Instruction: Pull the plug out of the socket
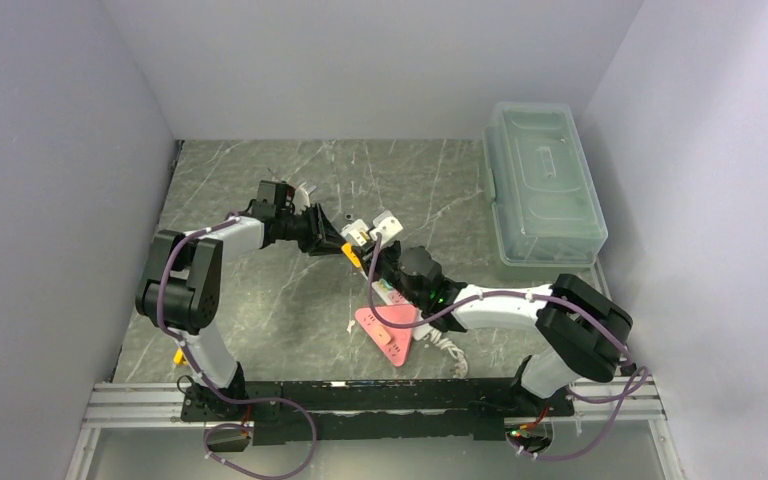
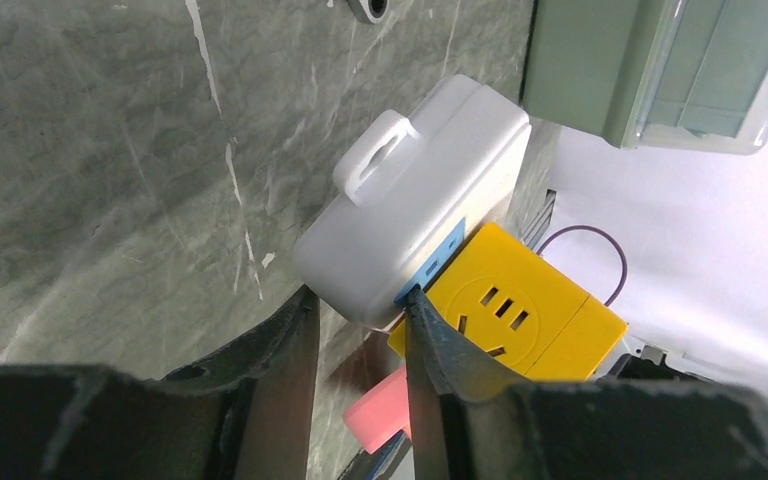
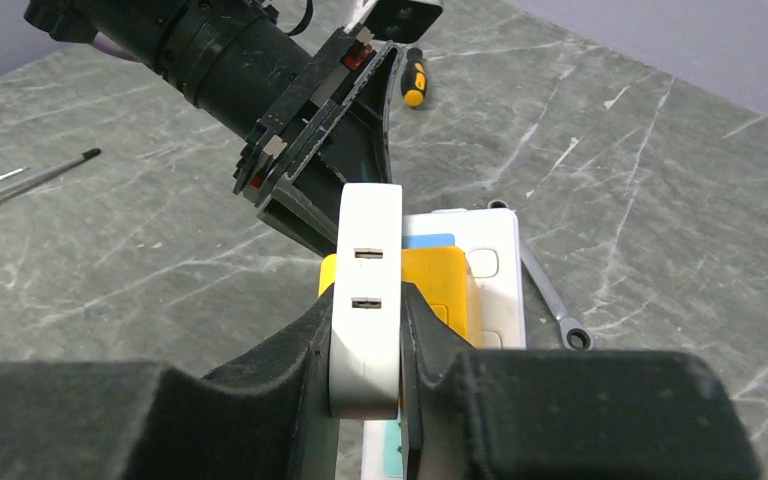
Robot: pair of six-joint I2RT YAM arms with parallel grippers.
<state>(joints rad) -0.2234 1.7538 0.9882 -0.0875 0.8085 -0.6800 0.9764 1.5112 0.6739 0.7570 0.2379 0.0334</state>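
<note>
Socket (image 2: 410, 200), one, in left end effector (image 2: 358, 300); plug (image 2: 520, 310), one, in right end effector (image 3: 366, 310).

Arms: our left arm (image 1: 182, 280) and right arm (image 1: 580, 325) wear white shells between blocky black joints.
Cables: purple cables (image 2: 582, 229) run along both, looping at our bases.
Grippers: our left gripper (image 2: 360, 300) and right gripper (image 3: 365, 300) are matte black, with tapered fingers.
Light: a green glow (image 1: 438, 297) on our right wrist.
Base: black plate (image 1: 380, 395).
</note>
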